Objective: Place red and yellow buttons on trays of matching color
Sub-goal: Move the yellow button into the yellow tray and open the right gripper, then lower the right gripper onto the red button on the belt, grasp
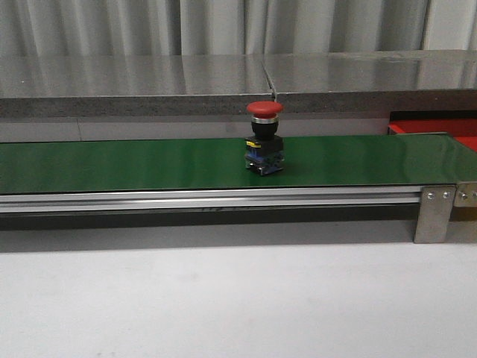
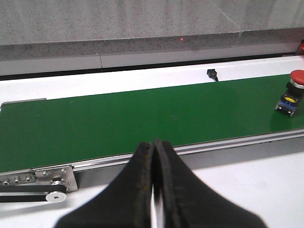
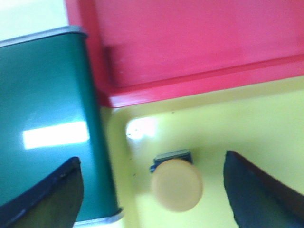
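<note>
A red button [image 1: 264, 139] with a domed red cap and dark base stands upright on the green belt [image 1: 134, 164], near its middle; it also shows in the left wrist view [image 2: 291, 92]. My left gripper [image 2: 154, 145] is shut and empty, low in front of the belt's near rail, well to the left of the button. My right gripper [image 3: 152, 190] is open above a yellow tray [image 3: 266, 128]. A yellow button [image 3: 176, 183] stands on that tray between the fingers, touching neither. The red tray [image 3: 190, 47] lies beside the yellow one; its edge shows in the front view [image 1: 440, 125].
The belt's metal end bracket [image 1: 434, 212] is at the right, its roller end [image 2: 52, 183] at the left. A grey stone ledge [image 1: 223, 82] runs behind the belt. A small black clip [image 2: 212, 74] sits on the white strip behind the belt.
</note>
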